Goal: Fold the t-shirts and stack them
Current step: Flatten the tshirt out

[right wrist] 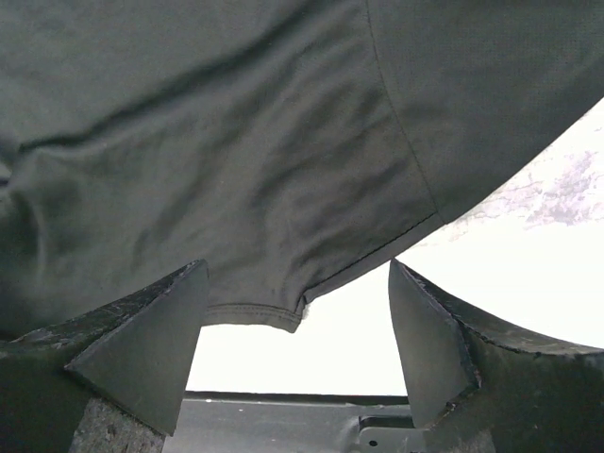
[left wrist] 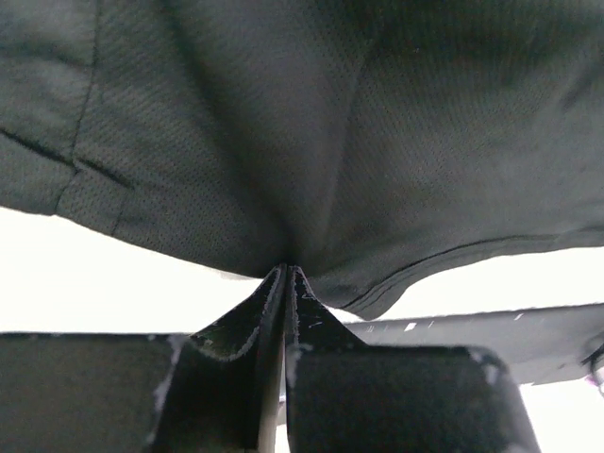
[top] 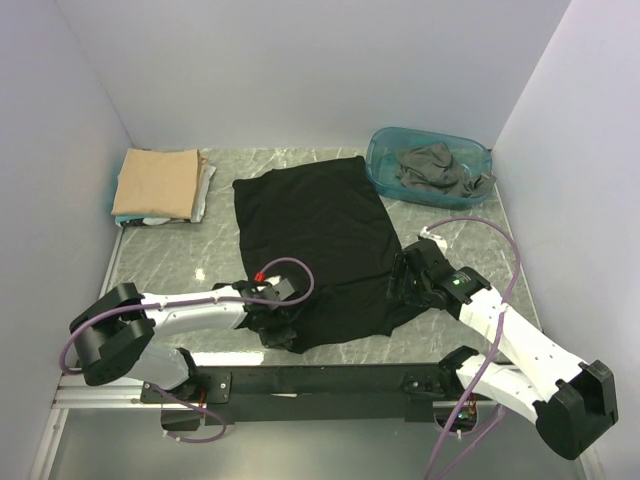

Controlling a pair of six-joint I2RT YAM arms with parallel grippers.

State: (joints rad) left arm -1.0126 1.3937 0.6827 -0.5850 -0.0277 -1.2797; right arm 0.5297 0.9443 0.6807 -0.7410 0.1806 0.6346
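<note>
A black t-shirt (top: 315, 240) lies spread on the marble table, running from the back centre toward the near edge. My left gripper (top: 278, 325) is shut on its near left hem; the left wrist view shows the cloth (left wrist: 283, 142) pinched between the closed tips (left wrist: 285, 276). My right gripper (top: 402, 285) is open at the shirt's near right corner; that corner and its sleeve hem (right wrist: 274, 311) lie on the table below the spread fingers (right wrist: 151, 349), unheld. A tan t-shirt (top: 155, 182) lies folded on pale ones at the back left. A dark grey t-shirt (top: 435, 168) is crumpled in the tub.
A translucent teal tub (top: 428, 165) stands at the back right. The folded stack sits against the left wall. White walls close in the table on three sides. A black rail (top: 320, 380) runs along the near edge between the arm bases.
</note>
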